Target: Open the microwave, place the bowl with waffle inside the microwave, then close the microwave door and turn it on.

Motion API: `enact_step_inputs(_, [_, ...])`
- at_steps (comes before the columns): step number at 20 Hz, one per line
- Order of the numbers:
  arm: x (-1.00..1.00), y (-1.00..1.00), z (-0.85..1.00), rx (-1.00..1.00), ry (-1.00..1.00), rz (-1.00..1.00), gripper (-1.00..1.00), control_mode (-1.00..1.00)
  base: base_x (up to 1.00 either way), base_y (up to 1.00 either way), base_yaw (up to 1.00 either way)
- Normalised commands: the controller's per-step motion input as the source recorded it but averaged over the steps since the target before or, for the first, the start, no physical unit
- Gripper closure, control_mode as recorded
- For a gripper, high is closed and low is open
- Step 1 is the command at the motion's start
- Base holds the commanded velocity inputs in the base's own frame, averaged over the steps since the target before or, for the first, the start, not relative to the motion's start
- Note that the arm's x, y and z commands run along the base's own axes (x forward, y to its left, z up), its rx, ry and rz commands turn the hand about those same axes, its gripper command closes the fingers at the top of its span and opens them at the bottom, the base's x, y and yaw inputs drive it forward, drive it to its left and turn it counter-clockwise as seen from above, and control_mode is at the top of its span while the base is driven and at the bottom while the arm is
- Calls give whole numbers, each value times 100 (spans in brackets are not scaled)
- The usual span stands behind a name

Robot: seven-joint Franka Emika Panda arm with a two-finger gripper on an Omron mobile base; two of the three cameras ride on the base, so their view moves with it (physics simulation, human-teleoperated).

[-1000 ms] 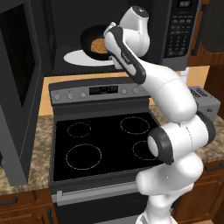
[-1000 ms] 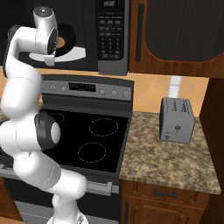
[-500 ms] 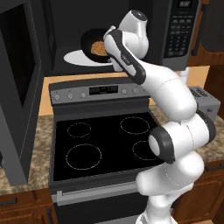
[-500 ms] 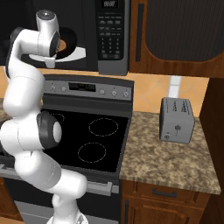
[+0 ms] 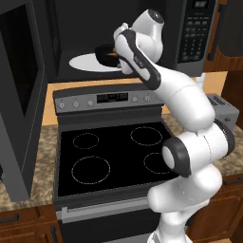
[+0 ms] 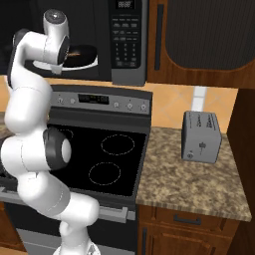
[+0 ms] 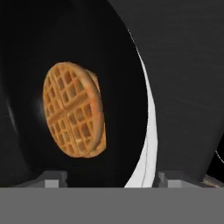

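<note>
The microwave hangs over the stove, and the microwave door is swung wide open to the left. Inside, the black bowl sits on the white turntable. The golden waffle lies in the bowl. My gripper reaches into the cavity right at the bowl, open, its fingertips spread on either side of the bowl's near rim. In the right base view the bowl peeks out past my wrist.
A black stove with several burners lies below the microwave. A grey toaster stands on the granite counter to the right. Brown cabinets flank the microwave's keypad side.
The jaws have opened and let go of the bowl, which now rests on the turntable. The arm has hardly moved.
</note>
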Motion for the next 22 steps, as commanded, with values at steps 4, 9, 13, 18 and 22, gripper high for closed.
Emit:
enact_step_inputs(4, [-36,-25,25,13,-22,0,-100,-100,0,0,0])
enact_step_inputs(9, [-97,-34,2,-5,-3,0,-100,-100,0,0,0])
enact_step_inputs(13, [-100,-15,1,-16,0,0,-100,-100,0,0,0])
enact_step_inputs(18, [-95,6,-81,-22,5,2,-100,-100,0,0,0])
enact_step_inputs(22, [-65,41,-100,-16,6,17,-100,-100,0,0,0])
